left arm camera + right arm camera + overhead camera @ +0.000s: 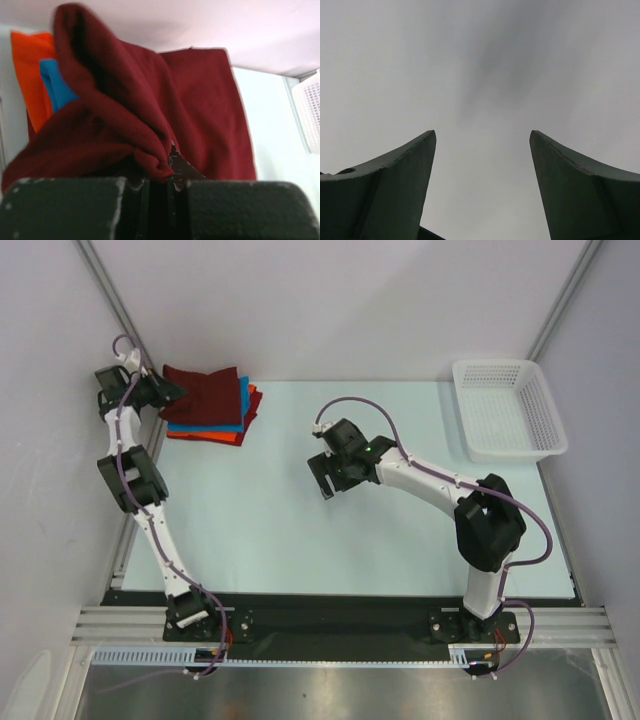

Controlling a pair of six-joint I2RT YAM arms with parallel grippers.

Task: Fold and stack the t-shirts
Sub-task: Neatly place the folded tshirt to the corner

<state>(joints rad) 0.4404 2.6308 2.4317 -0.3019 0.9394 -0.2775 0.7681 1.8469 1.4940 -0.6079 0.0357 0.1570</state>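
Note:
A folded dark maroon t-shirt (205, 395) lies on top of a stack at the table's far left, over a bright blue t-shirt (238, 405) and an orange-red t-shirt (215, 437). My left gripper (170, 392) is at the stack's left edge, shut on a bunched fold of the maroon t-shirt (150, 125). In the left wrist view the pinched cloth sits between the jaws of the left gripper (167, 172), with blue (55, 85) and orange (30, 70) cloth showing at the left. My right gripper (322, 478) hovers open over the table's middle; the right gripper (482, 137) holds nothing.
A white mesh basket (507, 410) stands at the table's far right corner. Grey walls and metal frame posts close in the left, right and back sides. The light blue table surface (300, 530) stretches between the arms.

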